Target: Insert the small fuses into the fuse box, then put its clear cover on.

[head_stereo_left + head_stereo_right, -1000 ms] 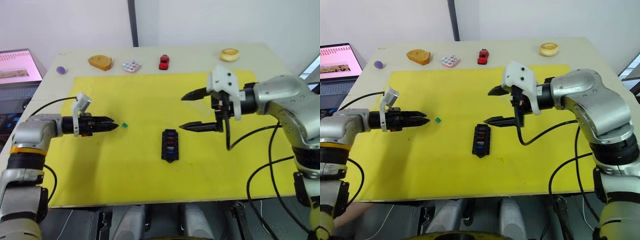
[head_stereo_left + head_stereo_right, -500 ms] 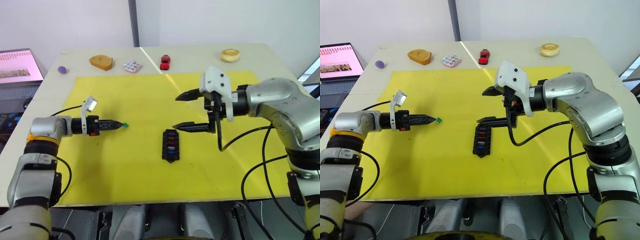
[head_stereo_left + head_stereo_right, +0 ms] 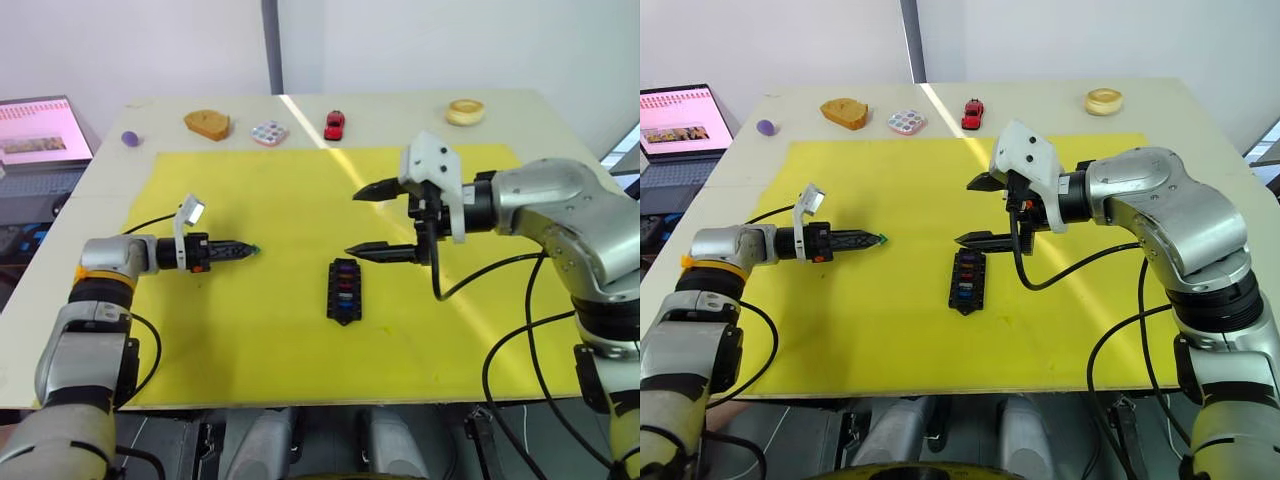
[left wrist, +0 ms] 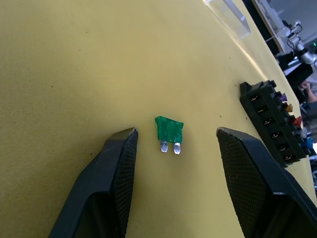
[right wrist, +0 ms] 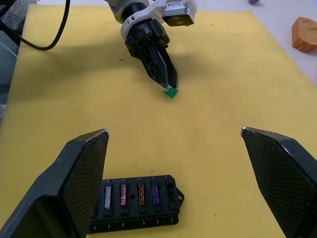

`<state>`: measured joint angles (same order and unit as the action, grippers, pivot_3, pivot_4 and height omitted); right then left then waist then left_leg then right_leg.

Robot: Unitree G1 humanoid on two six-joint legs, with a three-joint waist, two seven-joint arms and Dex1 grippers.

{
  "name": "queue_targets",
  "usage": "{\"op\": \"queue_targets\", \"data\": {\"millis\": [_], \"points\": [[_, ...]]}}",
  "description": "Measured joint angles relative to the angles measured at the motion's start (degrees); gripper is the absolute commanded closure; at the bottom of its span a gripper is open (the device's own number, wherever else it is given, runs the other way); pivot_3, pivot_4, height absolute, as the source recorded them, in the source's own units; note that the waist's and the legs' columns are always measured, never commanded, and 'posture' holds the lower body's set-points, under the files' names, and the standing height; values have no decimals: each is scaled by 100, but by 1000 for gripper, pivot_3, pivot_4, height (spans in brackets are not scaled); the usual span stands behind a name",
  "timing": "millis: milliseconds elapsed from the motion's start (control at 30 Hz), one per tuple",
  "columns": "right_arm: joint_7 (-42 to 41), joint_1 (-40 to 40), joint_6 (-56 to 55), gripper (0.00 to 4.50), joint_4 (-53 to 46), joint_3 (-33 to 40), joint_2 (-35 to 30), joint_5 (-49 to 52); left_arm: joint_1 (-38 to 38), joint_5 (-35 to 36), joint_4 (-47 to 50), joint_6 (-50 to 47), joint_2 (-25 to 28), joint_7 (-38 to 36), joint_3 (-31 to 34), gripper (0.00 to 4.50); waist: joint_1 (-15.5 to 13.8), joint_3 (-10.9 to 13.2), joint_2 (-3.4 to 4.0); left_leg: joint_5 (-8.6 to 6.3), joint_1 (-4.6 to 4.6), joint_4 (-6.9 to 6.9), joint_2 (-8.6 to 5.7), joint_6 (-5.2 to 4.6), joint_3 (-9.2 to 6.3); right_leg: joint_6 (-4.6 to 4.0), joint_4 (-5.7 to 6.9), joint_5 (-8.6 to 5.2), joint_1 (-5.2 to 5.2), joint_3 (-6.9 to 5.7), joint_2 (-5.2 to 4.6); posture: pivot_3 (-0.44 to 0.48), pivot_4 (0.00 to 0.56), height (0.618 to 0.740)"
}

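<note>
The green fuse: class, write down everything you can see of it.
The green fuse is a tiny flat piece of translucent green plastic with two short metal prongs at one end. It lies flat on the yellow mat, between the open fingers of the left pincer, touching neither, and well apart from the black fuse box.

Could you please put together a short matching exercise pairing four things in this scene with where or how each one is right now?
Column one:
1. small green plastic fuse
2. black rectangular fuse box
3. left gripper
4. small red toy car

Column two:
A. standing on the bare table beyond the far edge of the yellow mat
B. open, with a finger on either side of a small part
C. lying flat on the mat, metal prongs toward the left wrist camera
D. on the mat, several coloured fuses already seated in its slots

Pairs: 1-C, 2-D, 3-B, 4-A
</note>
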<state>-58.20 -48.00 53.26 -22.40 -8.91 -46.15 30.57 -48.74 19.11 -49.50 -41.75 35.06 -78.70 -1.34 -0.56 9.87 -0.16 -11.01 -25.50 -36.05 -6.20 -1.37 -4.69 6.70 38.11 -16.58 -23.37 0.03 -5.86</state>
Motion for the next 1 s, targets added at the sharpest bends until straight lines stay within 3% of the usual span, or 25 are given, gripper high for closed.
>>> {"op": "queue_targets", "data": {"millis": [100,200,933,1000], "points": [[2,0,0,0,0,0,0,-1,-10,-56,-35,24,-38,21,5,2739,-18,0,-1,-2,0,-5,-2,-4,0,0,-1,0,-2,0,-1,0,150,740],[2,0,0,0,3,0,0,-3,-33,-114,-179,83,-78,111,44,4215,-12,0,-1,-3,-1,-2,-2,-4,0,0,0,0,0,1,-1,0,150,740],[13,-1,-5,0,76,-75,-1,-114,116,-216,25,81,-112,-116,29,4215,-4,0,-1,-3,-1,-1,-1,-3,1,0,0,0,1,1,-1,0,150,740],[14,-1,-18,0,85,-80,-1,-118,116,-227,26,81,-112,-117,29,4371,-2,0,-1,-3,0,-1,-1,-3,1,0,0,0,1,1,-1,0,150,740]]}}
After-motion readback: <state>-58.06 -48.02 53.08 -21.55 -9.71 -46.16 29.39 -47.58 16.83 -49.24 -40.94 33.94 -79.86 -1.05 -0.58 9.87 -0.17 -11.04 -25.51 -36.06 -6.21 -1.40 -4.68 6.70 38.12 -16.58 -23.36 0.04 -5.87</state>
